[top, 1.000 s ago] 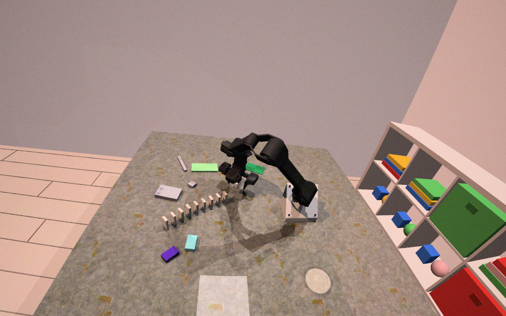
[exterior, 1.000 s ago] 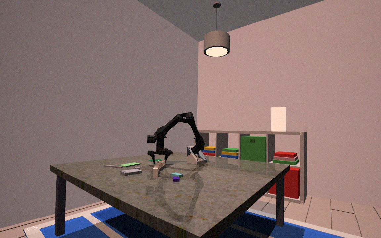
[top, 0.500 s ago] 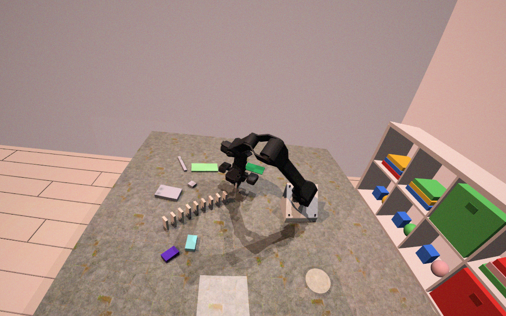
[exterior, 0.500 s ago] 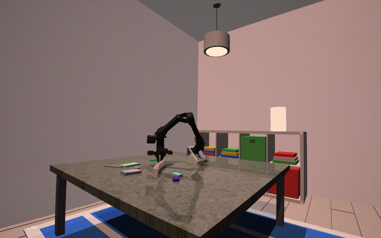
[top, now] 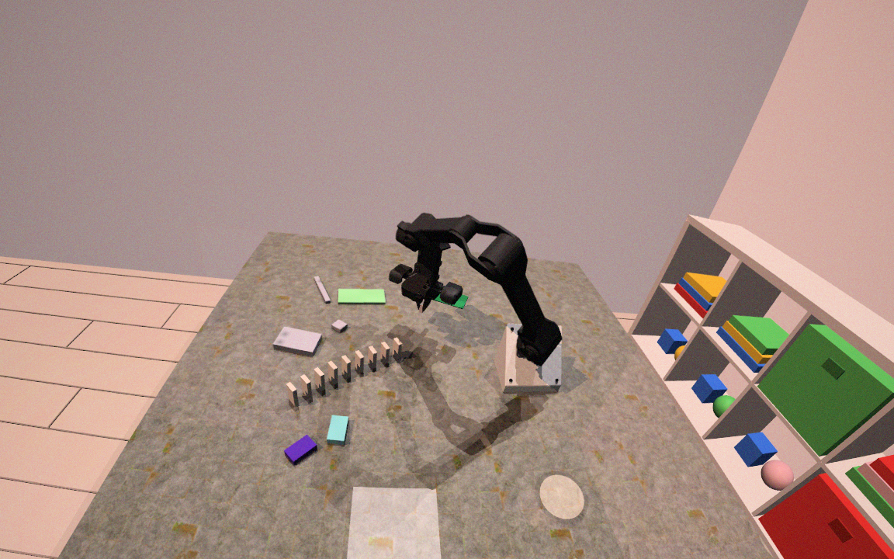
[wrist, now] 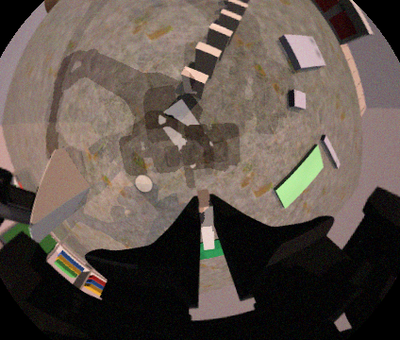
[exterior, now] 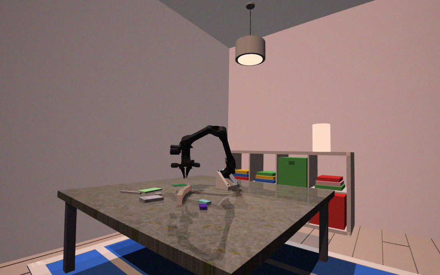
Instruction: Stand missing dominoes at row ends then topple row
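A row of several tan dominoes [top: 346, 367] [exterior: 182, 193] [wrist: 210, 49] stands on the mottled table [top: 610, 431] [exterior: 249, 219], running diagonally from front left to back right. My gripper [top: 424, 306] [exterior: 184, 175] [wrist: 203, 199] is shut on one more tan domino [wrist: 207, 234], which shows as a thin strip between the fingers in the wrist view. The gripper hangs well above the table, behind and to the right of the row's far end and apart from it. In the top and exterior views the fingers hide the held domino.
A light green plate [top: 361, 296] [wrist: 301, 178], a dark green plate [top: 458, 301], a grey stick [top: 321, 289], a grey slab [top: 296, 340] and a small grey cube [top: 339, 325] lie behind the row. Cyan [top: 337, 428] and purple [top: 300, 449] blocks lie in front. The arm's base [top: 532, 361] and a shelf [top: 784, 389] stand right.
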`<state>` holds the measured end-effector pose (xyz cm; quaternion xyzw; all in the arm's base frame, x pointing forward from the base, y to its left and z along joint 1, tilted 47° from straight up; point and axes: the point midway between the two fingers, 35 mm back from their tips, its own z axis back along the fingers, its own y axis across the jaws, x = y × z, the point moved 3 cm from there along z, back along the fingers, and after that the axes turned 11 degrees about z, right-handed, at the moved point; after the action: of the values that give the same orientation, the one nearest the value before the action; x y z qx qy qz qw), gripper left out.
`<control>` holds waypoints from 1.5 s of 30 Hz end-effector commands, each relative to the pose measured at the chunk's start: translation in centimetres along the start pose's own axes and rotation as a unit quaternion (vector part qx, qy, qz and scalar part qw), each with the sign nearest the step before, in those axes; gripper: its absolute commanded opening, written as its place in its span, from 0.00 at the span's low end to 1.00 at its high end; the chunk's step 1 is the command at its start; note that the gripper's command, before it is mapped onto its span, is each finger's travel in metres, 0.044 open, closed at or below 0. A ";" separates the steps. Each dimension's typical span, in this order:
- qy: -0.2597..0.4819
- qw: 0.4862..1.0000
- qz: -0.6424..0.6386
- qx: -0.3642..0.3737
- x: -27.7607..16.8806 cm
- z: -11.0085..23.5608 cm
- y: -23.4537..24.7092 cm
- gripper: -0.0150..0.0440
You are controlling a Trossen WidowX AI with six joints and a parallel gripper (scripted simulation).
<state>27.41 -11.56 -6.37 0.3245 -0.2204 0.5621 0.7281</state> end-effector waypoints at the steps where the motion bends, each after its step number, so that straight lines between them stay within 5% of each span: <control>1: 0.004 1.000 0.004 -0.005 0.2 5.2 0.2 0.30; 9: 0.005 1.000 -0.005 -0.005 0.2 8.0 0.3 0.30; 16: 0.004 0.949 -0.315 -0.008 -1.9 8.4 -1.6 0.30; 21: 0.002 0.841 -0.541 -0.009 -3.7 8.5 -2.9 0.30; 26: 0.000 0.680 -0.733 -0.010 -5.5 8.5 -4.1 0.30; 32: -0.003 0.508 -0.861 -0.010 -6.9 8.3 -5.1 0.30; 45: -0.003 0.501 -0.865 -0.010 -7.0 8.3 -5.2 0.30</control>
<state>30.98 -22.75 -6.23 0.3545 0.1456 -0.3150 0.8683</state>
